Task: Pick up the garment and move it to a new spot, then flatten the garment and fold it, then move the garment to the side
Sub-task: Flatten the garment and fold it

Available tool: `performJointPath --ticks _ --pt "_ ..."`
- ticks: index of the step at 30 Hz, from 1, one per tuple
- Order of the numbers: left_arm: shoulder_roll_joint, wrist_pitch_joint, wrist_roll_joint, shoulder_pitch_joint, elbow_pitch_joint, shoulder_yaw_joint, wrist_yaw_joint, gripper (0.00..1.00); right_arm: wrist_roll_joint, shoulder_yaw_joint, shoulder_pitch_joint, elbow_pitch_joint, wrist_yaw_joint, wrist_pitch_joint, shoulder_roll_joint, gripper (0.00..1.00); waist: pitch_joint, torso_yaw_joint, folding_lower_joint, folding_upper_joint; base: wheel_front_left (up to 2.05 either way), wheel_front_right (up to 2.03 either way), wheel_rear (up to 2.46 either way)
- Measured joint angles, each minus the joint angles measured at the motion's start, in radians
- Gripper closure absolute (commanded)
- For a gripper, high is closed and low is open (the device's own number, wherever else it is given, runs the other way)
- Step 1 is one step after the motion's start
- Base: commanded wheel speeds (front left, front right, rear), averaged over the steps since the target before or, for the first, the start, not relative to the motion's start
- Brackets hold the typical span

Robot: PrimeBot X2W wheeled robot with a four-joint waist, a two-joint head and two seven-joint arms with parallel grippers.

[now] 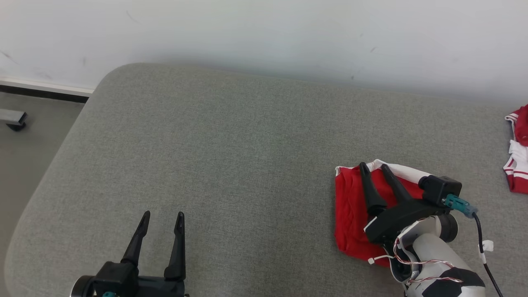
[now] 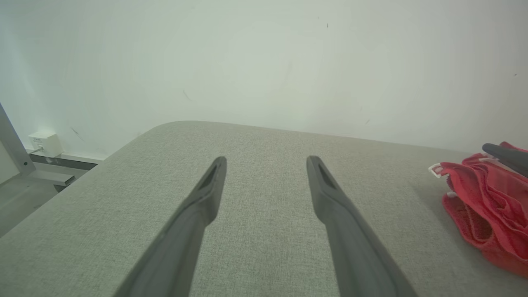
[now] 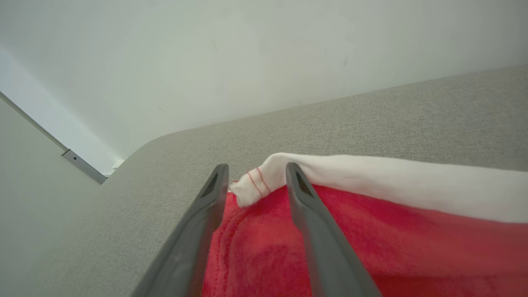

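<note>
Lying folded, the red garment (image 1: pixel 350 214) looks done; the right end effector (image 1: pixel 375 166) above it is half-open and empty, the left end effector (image 1: pixel 163 214) wide open.

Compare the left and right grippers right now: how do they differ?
The left gripper hangs over bare grey cushion, while the right gripper is over the red garment. The left's fingers stand wider apart than the right's. The left points roughly straight up the head view, and the right angles up and leftward. Shared: both are open, and neither clamps anything.
</note>
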Motion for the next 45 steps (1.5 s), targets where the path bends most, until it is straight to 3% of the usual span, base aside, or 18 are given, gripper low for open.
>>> performJointPath --ticks 3,7,14,22,30,45 --pt "0.0 0.0 0.0 0.0 0.0 0.006 0.001 0.0 -0.001 0.008 -0.007 -0.006 0.0 -0.003 -0.002 0.0 -0.005 -0.004 -0.0001 -0.0001 0.0 0.0 0.0" --pt "0.0 0.0 0.005 0.004 -0.006 0.021 0.004 0.0 -0.057 -0.061 0.019 -0.138 0.0 -0.005 -0.034 0.0 -0.013 -0.027 0.0 -0.0001 0.0 0.0 0.0" --pt "0.0 0.0 0.018 0.023 -0.024 0.045 0.004 0.0 -0.139 -0.209 0.167 -0.335 0.0 -0.005 -0.049 0.0 -0.025 -0.071 0.0 0.0 0.0 0.0 0.0" --pt "0.0 0.0 0.044 0.046 -0.035 0.089 -0.001 0.0 -0.198 -0.291 0.329 -0.496 0.0 -0.005 -0.045 0.0 -0.045 -0.135 -0.0001 0.0 0.0 0.0 0.0" --pt "0.0 0.0 0.061 0.049 -0.037 0.1 -0.009 0.0 -0.263 -0.353 0.447 -0.587 0.0 -0.005 -0.02 0.0 -0.064 -0.18 -0.0001 -0.0001 0.0 0.0 0.0" --pt "0.004 0.0 0.073 0.069 -0.04 0.104 -0.015 0.0 -0.309 -0.406 0.522 -0.618 0.0 -0.007 0.015 0.0 -0.079 -0.165 -0.0001 -0.0001 0.0 0.0 0.0"
